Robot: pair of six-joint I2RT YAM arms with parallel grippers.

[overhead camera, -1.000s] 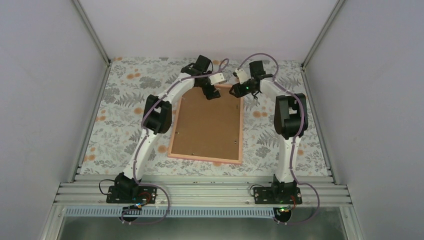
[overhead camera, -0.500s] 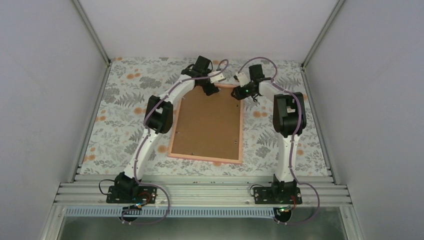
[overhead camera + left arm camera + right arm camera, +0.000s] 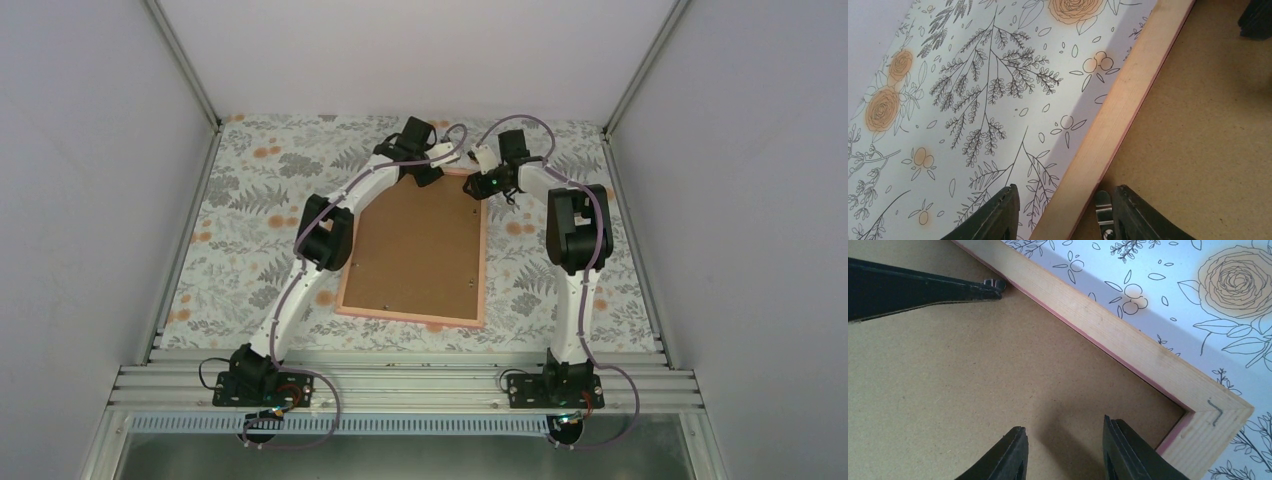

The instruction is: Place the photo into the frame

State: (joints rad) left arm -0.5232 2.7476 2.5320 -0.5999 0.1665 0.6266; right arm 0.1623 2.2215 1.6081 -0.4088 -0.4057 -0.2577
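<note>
The thin pink picture frame point(image 3: 484, 262) lies face down in the middle of the cloth with grey leaves and orange flowers point(image 3: 240, 230). Its long sides run from near to far. The flat brown cardboard back point(image 3: 415, 250) sits inside it and fills it. I cannot see the sunset photo anywhere, so I cannot tell if it is under the brown back or somewhere else.

Both arms reach to the far short side of the frame. The left gripper point(image 3: 1066, 188) has its two black fingers spread apart, with the far wooden rail between them. One finger is over the cloth. The other is over the brown back, beside a small silver clip point(image 3: 1103, 210). The fingers do not seem to touch the rail. The right gripper point(image 3: 1064, 424) is just to the right of it, over the brown back in the far right corner. Its fingers are apart too, with nothing between them.

I think the brown back is already in over the photo, and its clips must now be fastened. The left gripper looks better placed for that, because the far rail and the clip lie right under it.
</note>
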